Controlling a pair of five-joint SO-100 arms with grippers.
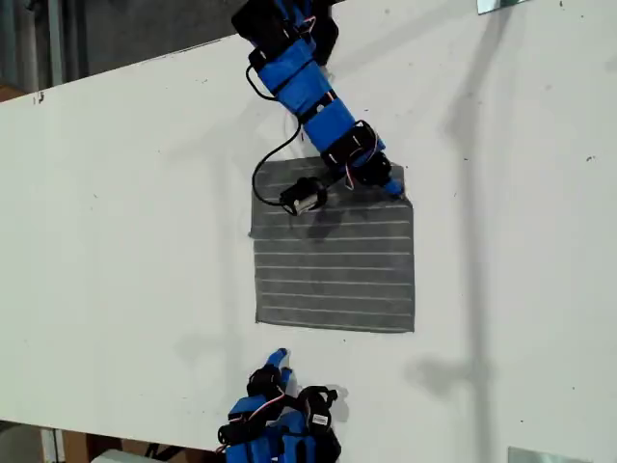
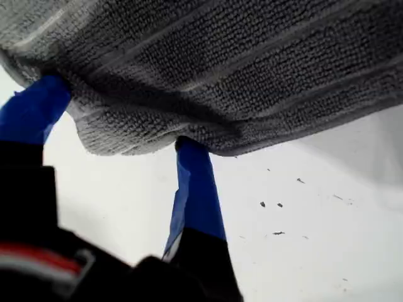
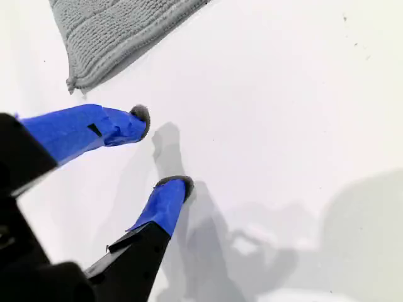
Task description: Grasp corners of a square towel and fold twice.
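**First gripper at the far corner, second gripper waiting**

First wrist view: the jaws of my first gripper (image 2: 119,119) stand apart on either side of a rounded corner (image 2: 119,135) of the towel (image 2: 252,56), and the cloth edge drapes over and between the two blue fingers (image 2: 198,189). I cannot tell whether they already pinch the fabric or only bracket it.

In the exterior view this gripper (image 1: 390,183) is at the upper right corner of the grey striped towel, which lies flat in the middle of the white table (image 1: 116,241). The first arm (image 1: 308,92) reaches down from the upper centre of the frame, bent low over the towel's top edge.

To do this step well, I judge that the jaws should close on both the hem and a little cloth behind it, so that the corner does not slip when it is lifted.

In the second wrist view my second gripper (image 3: 164,154) has its jaws moderately open and holds nothing; it hovers over bare table, and a near corner of the towel (image 3: 75,82) lies close beside it, not touching. In the exterior view it (image 1: 280,359) sits at the lower centre, just below the towel's lower left corner.
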